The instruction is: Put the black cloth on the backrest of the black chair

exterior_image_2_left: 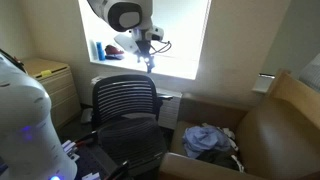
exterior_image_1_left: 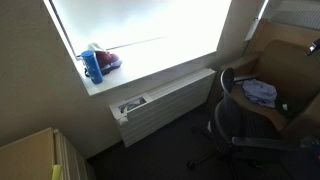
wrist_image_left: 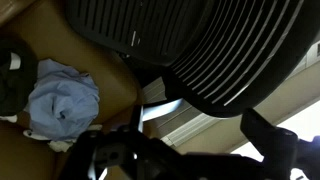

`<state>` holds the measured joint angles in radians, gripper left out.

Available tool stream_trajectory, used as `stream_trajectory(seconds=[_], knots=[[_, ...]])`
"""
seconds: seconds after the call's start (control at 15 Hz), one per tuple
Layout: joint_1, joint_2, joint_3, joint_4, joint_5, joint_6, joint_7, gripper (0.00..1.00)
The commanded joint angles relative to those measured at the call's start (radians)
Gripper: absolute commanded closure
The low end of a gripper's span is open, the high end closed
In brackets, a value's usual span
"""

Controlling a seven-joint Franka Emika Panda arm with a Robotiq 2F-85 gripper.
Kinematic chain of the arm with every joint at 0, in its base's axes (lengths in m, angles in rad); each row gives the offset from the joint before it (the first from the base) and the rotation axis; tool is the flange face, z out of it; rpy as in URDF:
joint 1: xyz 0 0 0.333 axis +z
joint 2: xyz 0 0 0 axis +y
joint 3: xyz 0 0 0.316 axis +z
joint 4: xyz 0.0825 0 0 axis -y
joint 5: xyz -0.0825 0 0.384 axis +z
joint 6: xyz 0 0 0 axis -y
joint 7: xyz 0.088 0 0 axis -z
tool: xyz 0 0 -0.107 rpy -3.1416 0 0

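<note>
The black mesh chair [exterior_image_2_left: 125, 100] stands in front of the window; it also shows in an exterior view [exterior_image_1_left: 235, 110], and its backrest [wrist_image_left: 210, 50] fills the top of the wrist view. A dark black cloth [wrist_image_left: 10, 90] lies at the left edge of the wrist view on the brown armchair seat, beside a light blue cloth [wrist_image_left: 62, 100]. The light blue cloth shows in both exterior views [exterior_image_1_left: 260, 92] [exterior_image_2_left: 208, 140]. My gripper [exterior_image_2_left: 150, 58] hangs above the chair's backrest near the window. In the wrist view its fingers [wrist_image_left: 190, 160] are spread wide with nothing between them.
The brown armchair [exterior_image_2_left: 280, 120] stands beside the black chair. A white radiator [exterior_image_1_left: 165, 100] runs under the window sill. A blue bottle [exterior_image_1_left: 92, 65] and a red item stand on the sill. A wooden cabinet [exterior_image_2_left: 50, 75] is against the wall.
</note>
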<state>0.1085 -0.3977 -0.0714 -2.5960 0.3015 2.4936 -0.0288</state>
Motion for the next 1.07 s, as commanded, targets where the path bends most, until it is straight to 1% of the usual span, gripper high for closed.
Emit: stream_trajectory(seconds=[0.0,0.07,0.13,0.27,0.33,0.4,0.47,0.53,0.67,0.73,0.8,0.87,1.0], knots=[[-0.011,0.000,0.010,0.002,0.005,-0.004,-0.003,0.00],[-0.049,0.003,0.037,-0.008,-0.074,0.017,0.023,0.00],[-0.094,0.017,0.065,-0.003,-0.177,0.039,0.053,0.00],[-0.136,0.036,0.087,0.042,-0.321,0.040,0.080,0.00],[-0.142,0.029,0.105,0.072,-0.375,0.048,0.094,0.00],[-0.131,-0.001,0.123,0.103,-0.404,0.036,0.100,0.00],[-0.115,0.007,0.079,0.046,-0.346,0.042,0.080,0.00],[-0.114,0.004,0.087,0.066,-0.353,0.039,0.087,0.00],[-0.113,0.005,0.086,0.062,-0.351,0.038,0.087,0.00],[-0.134,0.021,0.106,0.048,-0.378,0.113,0.138,0.00],[-0.185,0.116,0.132,0.074,-0.418,0.220,0.249,0.00],[-0.217,0.193,0.133,0.092,-0.445,0.303,0.291,0.00],[-0.313,0.272,0.152,0.096,-0.546,0.386,0.430,0.00]])
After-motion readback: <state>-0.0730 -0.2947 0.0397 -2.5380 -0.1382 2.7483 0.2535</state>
